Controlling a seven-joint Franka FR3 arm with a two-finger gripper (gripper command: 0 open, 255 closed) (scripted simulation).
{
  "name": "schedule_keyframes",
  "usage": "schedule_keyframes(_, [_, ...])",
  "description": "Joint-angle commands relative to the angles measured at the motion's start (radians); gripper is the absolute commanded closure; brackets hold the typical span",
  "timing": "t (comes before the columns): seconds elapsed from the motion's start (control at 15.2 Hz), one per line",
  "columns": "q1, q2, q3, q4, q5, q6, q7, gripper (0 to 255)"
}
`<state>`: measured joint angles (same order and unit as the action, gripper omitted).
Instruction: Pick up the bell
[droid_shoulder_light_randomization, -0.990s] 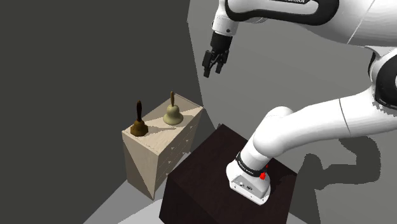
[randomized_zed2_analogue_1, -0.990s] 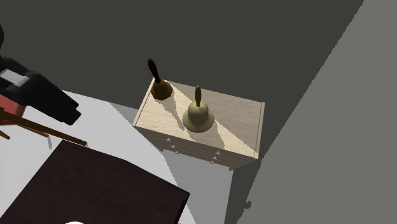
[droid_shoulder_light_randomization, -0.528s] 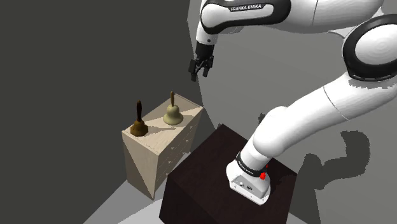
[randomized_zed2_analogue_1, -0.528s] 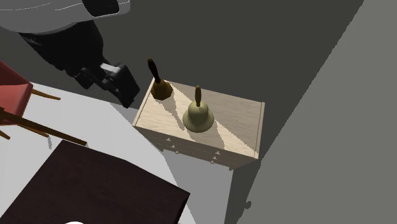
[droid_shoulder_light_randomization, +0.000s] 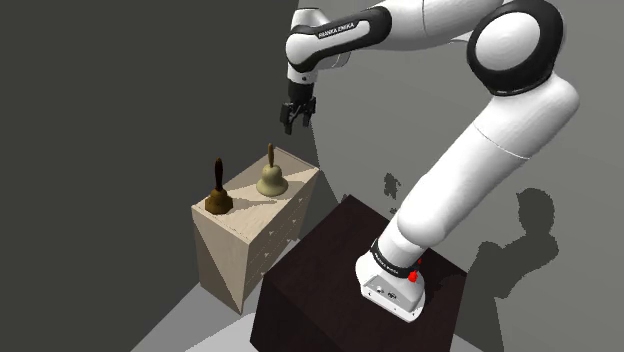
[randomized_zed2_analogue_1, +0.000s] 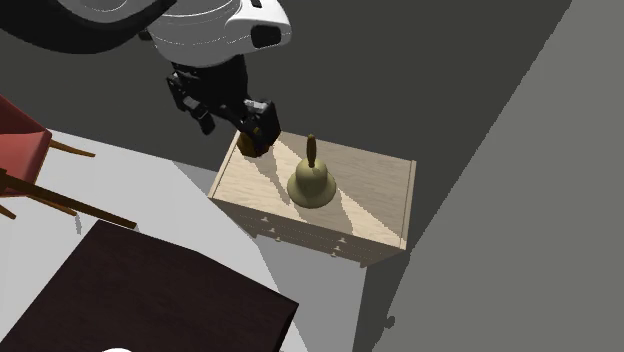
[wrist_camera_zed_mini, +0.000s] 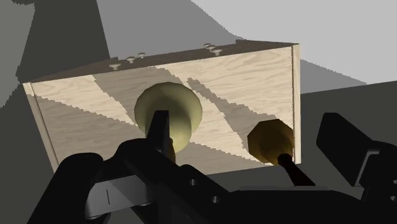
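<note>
Two bells stand upright on a light wooden dresser (droid_shoulder_light_randomization: 250, 230). One is a pale brass bell (droid_shoulder_light_randomization: 271, 179) (randomized_zed2_analogue_1: 311, 184) (wrist_camera_zed_mini: 169, 113) with a brown handle. The other is a darker brown bell (droid_shoulder_light_randomization: 219, 199) (wrist_camera_zed_mini: 270, 141), partly covered by the hand in the second exterior view (randomized_zed2_analogue_1: 249, 146). My black gripper (droid_shoulder_light_randomization: 296, 123) (randomized_zed2_analogue_1: 236, 126) (wrist_camera_zed_mini: 213, 159) hangs well above the dresser, pointing down. It is open and nothing is between its fingers. In the wrist view both bells lie below, between the spread fingers (wrist_camera_zed_mini: 347, 149).
The dresser stands in a corner between two grey walls. My dark stand (droid_shoulder_light_randomization: 340, 290) (randomized_zed2_analogue_1: 150, 290) sits just beside it on the pale floor. A red chair (randomized_zed2_analogue_1: 20, 150) with wooden legs stands at the second exterior view's left.
The arm has swung toward the shoulder view's left and come lower, bringing the gripper from beside the wall corner to over the dresser. The bells have not moved.
</note>
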<state>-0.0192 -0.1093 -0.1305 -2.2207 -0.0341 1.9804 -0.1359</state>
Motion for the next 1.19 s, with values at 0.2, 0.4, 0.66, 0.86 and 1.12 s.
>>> schedule_keyframes(0.2, [-0.007, 0.214, -0.008, 0.134, 0.003, 0.061, -0.022, 0])
schedule_keyframes(0.4, [-0.014, 0.336, -0.011, 0.224, 0.005, 0.082, -0.035, 0])
schedule_keyframes(0.66, [-0.026, 0.499, -0.012, 0.363, 0.008, 0.092, -0.049, 0])
schedule_keyframes(0.86, [-0.037, 0.624, -0.012, 0.484, 0.01, 0.086, -0.058, 0])
schedule_keyframes(1.12, [-0.045, 0.718, -0.011, 0.573, 0.011, 0.084, -0.063, 0])
